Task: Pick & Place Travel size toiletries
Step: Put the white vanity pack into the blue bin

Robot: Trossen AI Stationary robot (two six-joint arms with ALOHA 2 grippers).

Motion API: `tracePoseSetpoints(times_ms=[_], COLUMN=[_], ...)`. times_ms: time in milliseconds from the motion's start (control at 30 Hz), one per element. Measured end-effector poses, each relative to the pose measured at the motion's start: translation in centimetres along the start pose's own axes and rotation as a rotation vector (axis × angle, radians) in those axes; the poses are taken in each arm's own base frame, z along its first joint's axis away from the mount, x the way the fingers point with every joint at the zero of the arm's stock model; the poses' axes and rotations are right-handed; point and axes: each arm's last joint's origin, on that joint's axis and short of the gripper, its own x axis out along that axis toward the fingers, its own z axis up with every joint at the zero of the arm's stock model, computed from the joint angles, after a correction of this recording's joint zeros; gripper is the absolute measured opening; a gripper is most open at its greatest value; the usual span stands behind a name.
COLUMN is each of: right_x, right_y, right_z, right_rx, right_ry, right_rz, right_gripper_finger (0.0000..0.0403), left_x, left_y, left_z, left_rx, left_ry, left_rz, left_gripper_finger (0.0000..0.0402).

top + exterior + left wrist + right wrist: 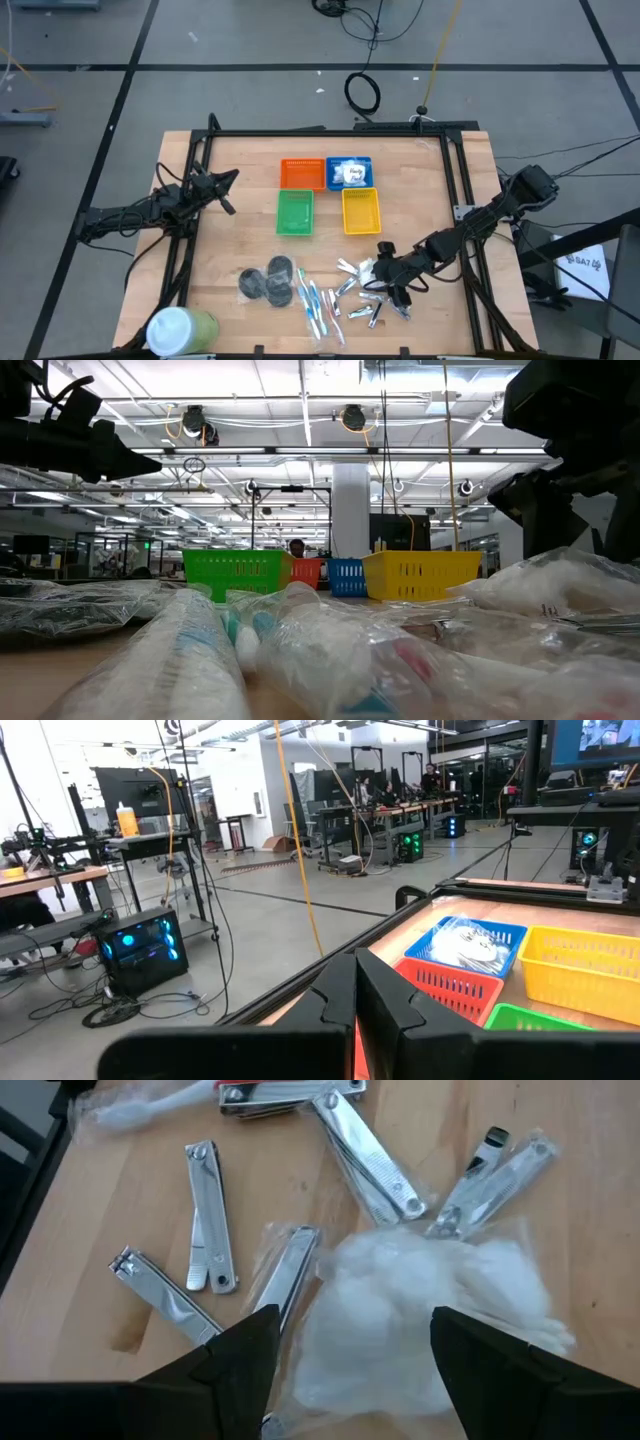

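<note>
In the lower right of the high view, the right gripper [385, 272] hangs with its dark fingers spread wide and empty over a small white puffy plastic packet [430, 1315] lying among slim silver metal nail clippers [205, 1215] on the wooden table [250, 160]. The left gripper [228, 192], at the left middle, is shut on nothing. Another white packet lies in the small blue plastic basket [350, 172] at upper centre.

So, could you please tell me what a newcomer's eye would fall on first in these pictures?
Probably the four small bright plastic baskets, orange, blue, green and yellow, clustered mid-table. Next, the jumble at the near edge: tiny silver metal clippers and a white puffy packet, with the right end effector open right over that packet. The left end effector waits shut at the table's left side.
</note>
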Motion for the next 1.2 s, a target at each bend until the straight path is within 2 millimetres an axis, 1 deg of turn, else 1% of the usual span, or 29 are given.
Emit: tracePoseSetpoints(times_ms=[233, 367, 833, 1200], right_x=[0.02, 0.02, 0.02, 0.03], right_y=[-0.08, -0.14, -0.12, -0.22], right_z=[-0.14, -0.20, -0.19, -0.15], right_rx=[-0.004, -0.024, -0.025, -0.064], right_ry=[0.015, 0.022, 0.030, 0.030], right_rz=[-0.006, -0.010, 0.014, 0.012], right_gripper_finger=[0.0245, 0.0229, 0.0110, 0.0032], left_x=[0.00, 0.00, 0.00, 0.00], left_y=[0.00, 0.00, 0.00, 0.00], left_z=[0.00, 0.00, 0.00, 0.00], left_rx=[0.000, 0.000, 0.000, 0.000], left_ry=[0.000, 0.000, 0.000, 0.000], left_rz=[0.000, 0.000, 0.000, 0.000], left_gripper_finger=[0.0001, 0.0001, 0.0001, 0.0001])
